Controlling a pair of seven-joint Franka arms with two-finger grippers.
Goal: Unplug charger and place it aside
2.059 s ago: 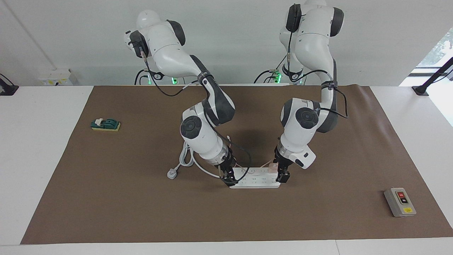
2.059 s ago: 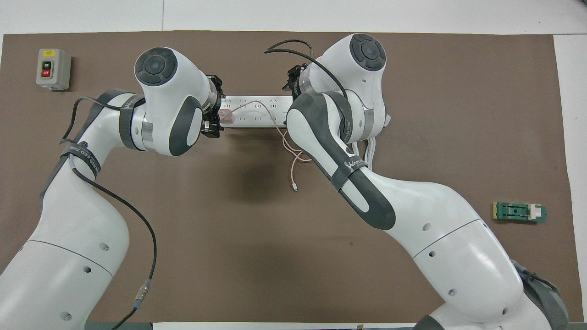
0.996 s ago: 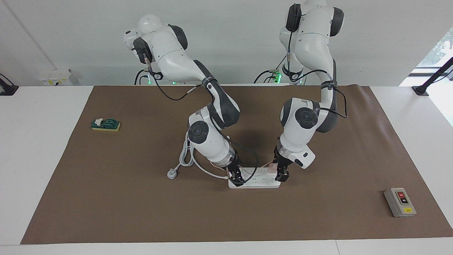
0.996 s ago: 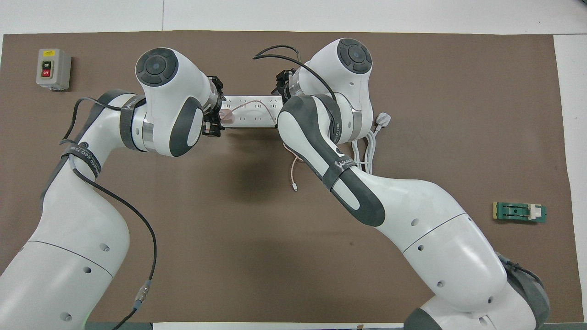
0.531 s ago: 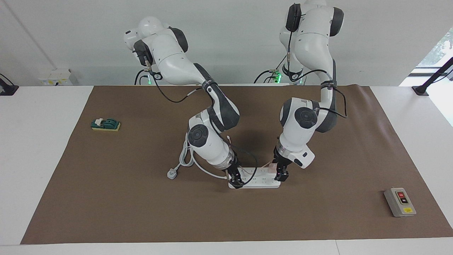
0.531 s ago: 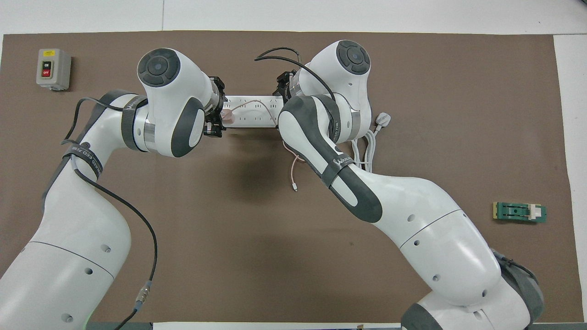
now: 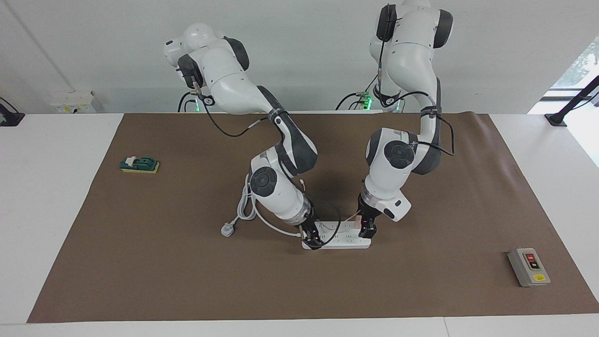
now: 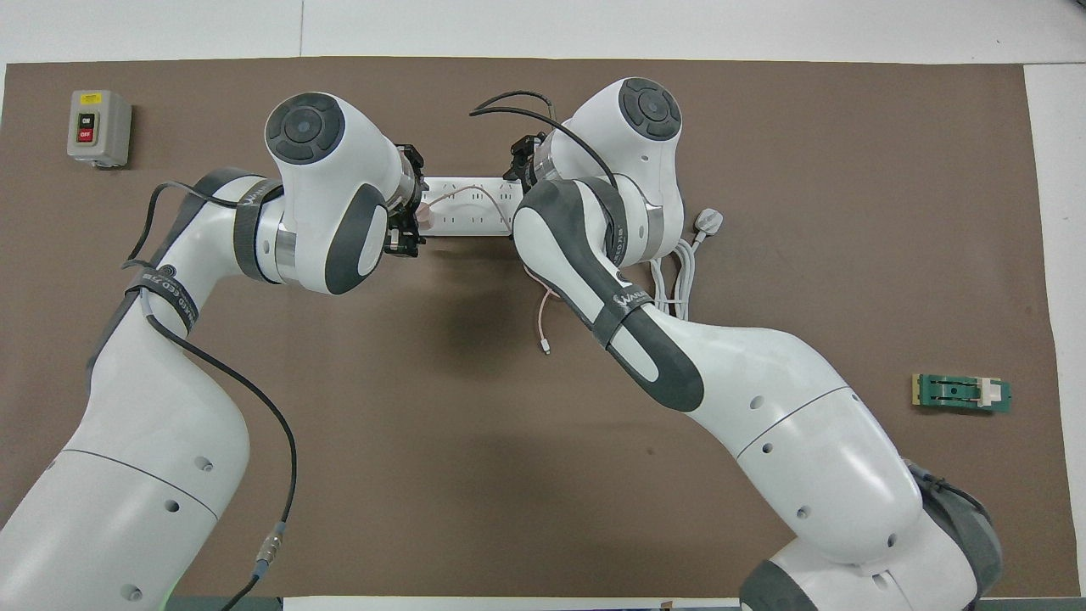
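Pinning the power strip (image 7: 338,239) steady, the right end effector (image 7: 312,240) presses down, grip unclear, while the left end effector (image 7: 366,230) clamps the charger (image 7: 358,222).

One white power strip (image 7: 344,238) with one thick white cord and plug (image 7: 227,229). One pink charger (image 8: 422,215), one thin pink cable (image 8: 543,316). One grey on/off switch box (image 7: 529,267). One green knife switch (image 7: 139,164). Two robot arms.
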